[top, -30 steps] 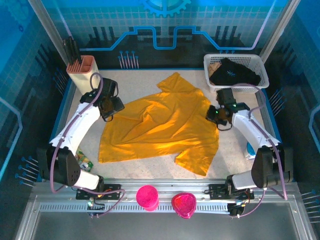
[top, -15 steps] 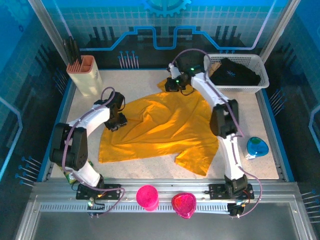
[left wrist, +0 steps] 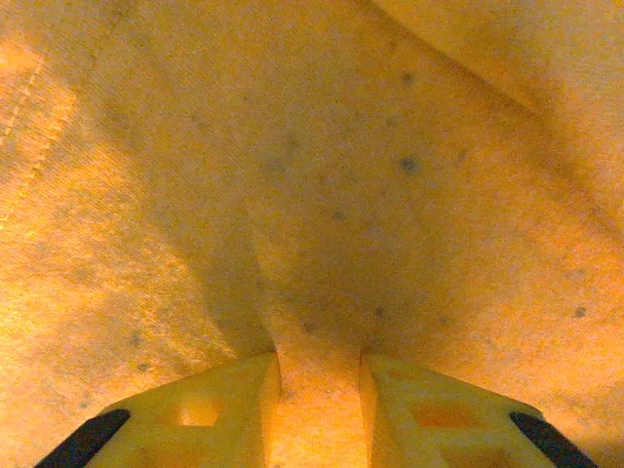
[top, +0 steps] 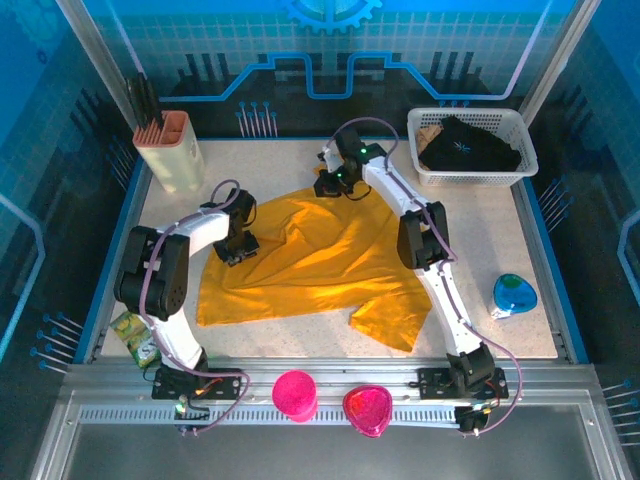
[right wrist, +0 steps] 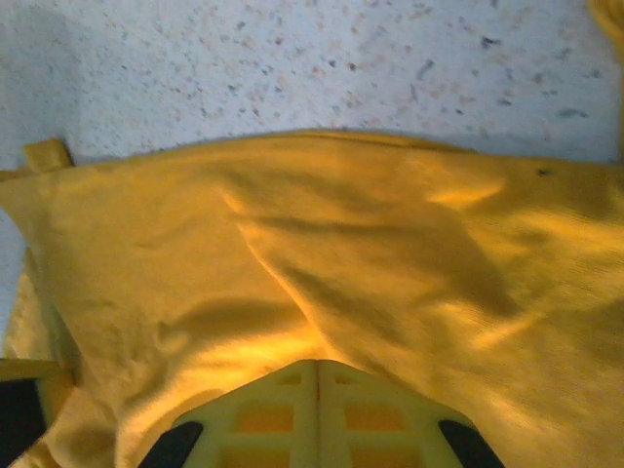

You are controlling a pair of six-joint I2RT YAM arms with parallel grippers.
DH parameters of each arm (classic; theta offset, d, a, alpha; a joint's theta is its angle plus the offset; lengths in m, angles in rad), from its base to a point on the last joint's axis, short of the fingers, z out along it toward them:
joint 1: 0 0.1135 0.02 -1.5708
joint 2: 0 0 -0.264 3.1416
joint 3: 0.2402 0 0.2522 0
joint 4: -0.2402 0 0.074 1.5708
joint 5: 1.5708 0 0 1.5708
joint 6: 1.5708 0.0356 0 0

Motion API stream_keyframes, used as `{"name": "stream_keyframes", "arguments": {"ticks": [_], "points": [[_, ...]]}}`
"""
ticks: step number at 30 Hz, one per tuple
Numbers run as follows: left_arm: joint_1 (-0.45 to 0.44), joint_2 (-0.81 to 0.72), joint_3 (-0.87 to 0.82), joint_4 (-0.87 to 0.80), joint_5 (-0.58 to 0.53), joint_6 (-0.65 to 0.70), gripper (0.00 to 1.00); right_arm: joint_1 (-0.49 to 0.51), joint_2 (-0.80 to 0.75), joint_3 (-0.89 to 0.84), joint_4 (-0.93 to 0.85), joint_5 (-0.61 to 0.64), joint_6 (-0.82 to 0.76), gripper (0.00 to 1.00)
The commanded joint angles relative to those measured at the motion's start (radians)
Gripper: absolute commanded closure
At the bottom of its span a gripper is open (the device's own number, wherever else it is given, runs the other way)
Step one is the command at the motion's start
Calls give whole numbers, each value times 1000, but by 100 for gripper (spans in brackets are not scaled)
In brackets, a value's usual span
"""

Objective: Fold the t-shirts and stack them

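- The step in hand looks like the first fold: one orange shirt (top: 320, 260) lies spread and wrinkled across the middle of the table (top: 490, 230), not yet folded, and nothing is stacked
- The left gripper (top: 238, 245) sits on the shirt's left edge, left of centre in the top view; in the left wrist view its fingers (left wrist: 229, 400) stand a little apart with the cloth lying loose beneath and between them
- The right gripper (top: 333, 182) is at the shirt's top edge, upper centre of the frame; its jaws are pressed fully together at the end of a cloth ridge, and I cannot tell whether cloth is caught between them
- The next move probably calls for closing the left fingers on the cloth, then lifting both held points together and carrying them across the shirt, keeping the cloth taut so that it lands flat; a weak right grip would let that corner drop
- A basket (top: 470, 176) with a dark garment (top: 470, 145) sits at upper right, close to the shirt
- A holder (top: 172, 152) stands at upper left, near the left arm
- A blue object (top: 512, 295) lies at right, a packet (top: 135, 335) at lower left, and a pink cup (top: 295, 392) and pink bowl (top: 366, 410) at bottom centre; none lies on the shirt
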Motion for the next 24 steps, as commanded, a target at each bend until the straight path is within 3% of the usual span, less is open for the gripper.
{"name": "stream_keyframes", "arguments": {"ticks": [1,9,24], "points": [[-10,38,-11,10,0,-19,71,30,72,47,52,-21,92,100],[-37,22,-28,-14,13,-19,71,24,205,125,110,24,302,100],[-85,-149,-223,-107,-26,-48,70,-16,227,120,145,246,570,100]]}}
